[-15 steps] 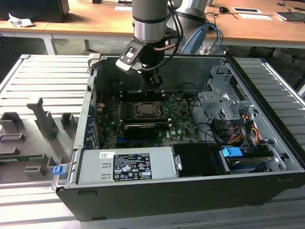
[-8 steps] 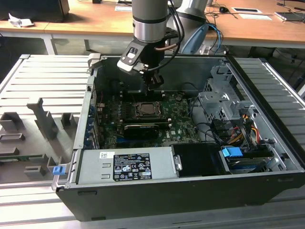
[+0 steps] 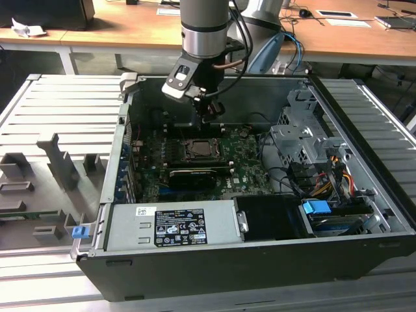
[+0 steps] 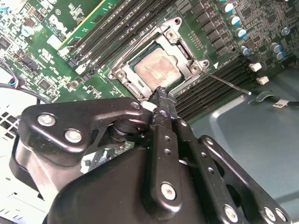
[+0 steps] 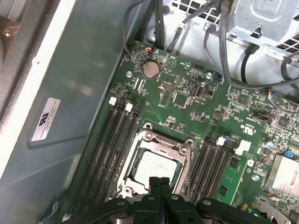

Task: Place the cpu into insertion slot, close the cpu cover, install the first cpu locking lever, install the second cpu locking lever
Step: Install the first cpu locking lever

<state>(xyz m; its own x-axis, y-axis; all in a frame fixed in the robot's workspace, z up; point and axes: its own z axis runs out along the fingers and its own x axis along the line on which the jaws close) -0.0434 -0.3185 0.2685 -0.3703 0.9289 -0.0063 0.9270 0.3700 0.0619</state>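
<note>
Upper centre of the exterior view: end effector [image 3: 207,118] — clenched, empty — poised by the cpu cover [image 5: 183,154], which frames the cpu [image 5: 155,167].

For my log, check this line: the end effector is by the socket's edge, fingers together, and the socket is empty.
Wrong on one count: the socket is not empty. The first wrist view shows the chip lying in it. The end effector is indeed by the socket's edge, fingers together.
</note>
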